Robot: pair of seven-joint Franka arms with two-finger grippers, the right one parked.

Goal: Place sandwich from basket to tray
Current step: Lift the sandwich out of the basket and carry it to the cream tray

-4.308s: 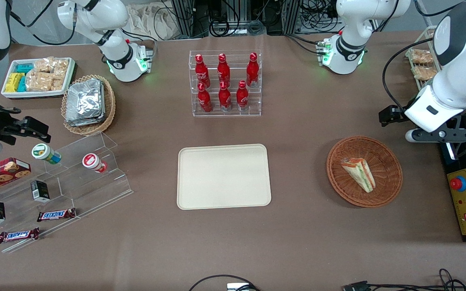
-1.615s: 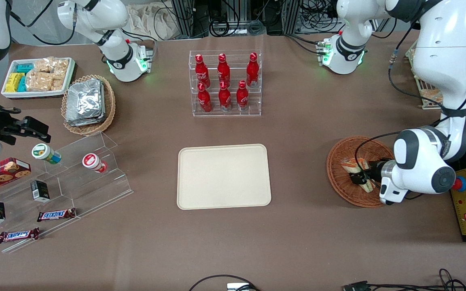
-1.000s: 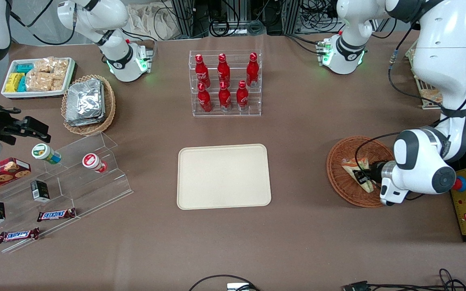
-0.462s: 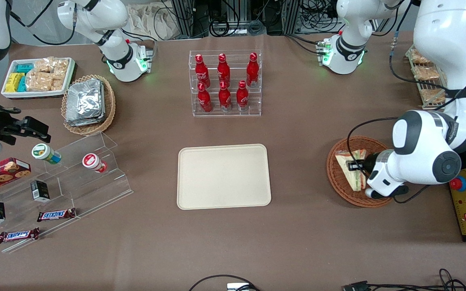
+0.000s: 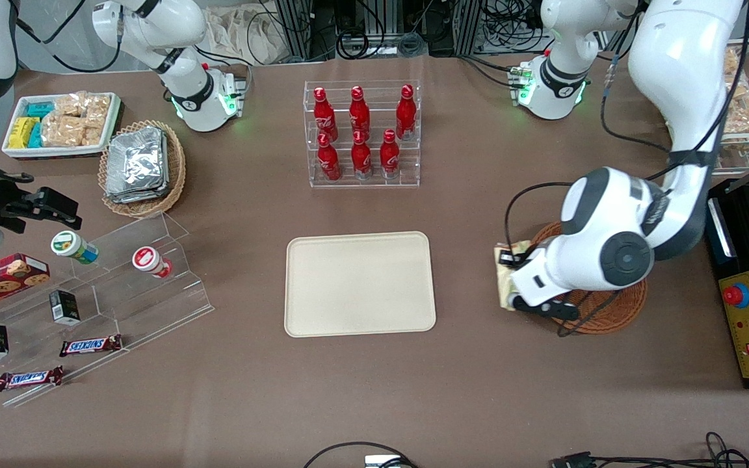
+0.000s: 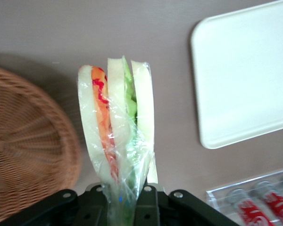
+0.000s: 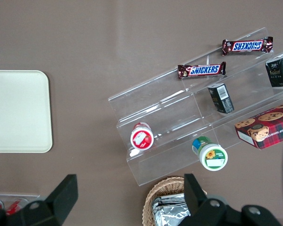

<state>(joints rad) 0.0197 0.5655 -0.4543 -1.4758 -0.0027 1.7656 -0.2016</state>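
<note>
My left gripper (image 5: pixel 510 268) is shut on the clear-wrapped sandwich (image 5: pixel 502 276), holding it in the air just off the reddish-brown wicker basket's (image 5: pixel 608 311) rim, on the side toward the tray. In the left wrist view the sandwich (image 6: pixel 117 136) hangs from the gripper (image 6: pixel 124 202) with its pale bread and orange and green layers showing. The basket (image 6: pixel 28 155) holds nothing that I can see. The cream tray (image 5: pixel 359 283) lies bare at mid-table, and its corner (image 6: pixel 245 75) shows in the wrist view.
A clear rack of red bottles (image 5: pixel 361 133) stands farther from the front camera than the tray. A wire rack of snack packets (image 5: pixel 742 110) and a black control box (image 5: pixel 748 318) sit at the working arm's end. A tiered acrylic stand (image 5: pixel 98 286) with snacks is toward the parked arm's end.
The gripper came down into the basket, shut on the sandwich, lifted it and carried it out over the basket's rim toward the tray.
</note>
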